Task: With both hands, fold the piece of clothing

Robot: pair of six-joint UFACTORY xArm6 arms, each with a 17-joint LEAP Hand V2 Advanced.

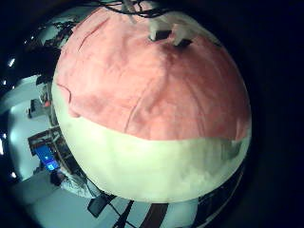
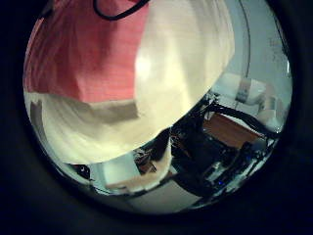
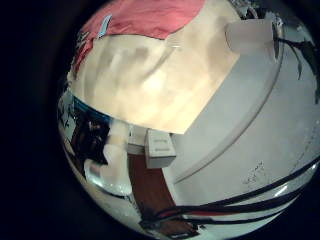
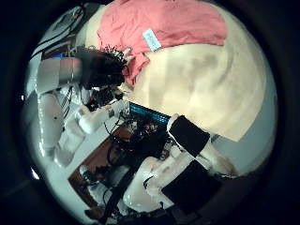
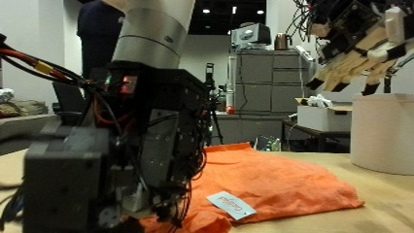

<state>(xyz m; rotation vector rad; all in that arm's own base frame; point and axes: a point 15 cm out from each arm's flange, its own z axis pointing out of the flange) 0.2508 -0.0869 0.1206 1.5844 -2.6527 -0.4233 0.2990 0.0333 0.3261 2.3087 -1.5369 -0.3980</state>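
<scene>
Outside view: orange garment [image 5: 265, 180] lies spread and rumpled on the pale bench [image 5: 375, 199], a white label [image 5: 233, 205] showing on its near edge. One hand [image 5: 120, 155] sits low at the garment's edge, very close to the camera, filling much of the view; its fingers are hidden behind its own body and the cloth, so cannot tell whether they grip. The other hand [image 5: 356, 44] hangs high above the bench, well clear of the garment, fingers loosely extended downward, holding nothing. Which is left and which right cannot be settled from this view. Right thumb-side palm view adds what the outside view hides: a hand [image 4: 98, 66] at the garment's [image 4: 164, 28] edge with cloth bunched against its dark fingers, the label [image 4: 152, 39] just beside; bench [image 4: 202, 80] bare beyond. Right little-finger view shows the garment [image 3: 150, 15] only at the far rim, mostly bench [image 3: 170, 80]. Both left palm views look down on garment [image 1: 152, 76] [image 2: 83, 49] and bench [image 1: 142, 157] [image 2: 176, 69] from above, low over the cloth.
</scene>
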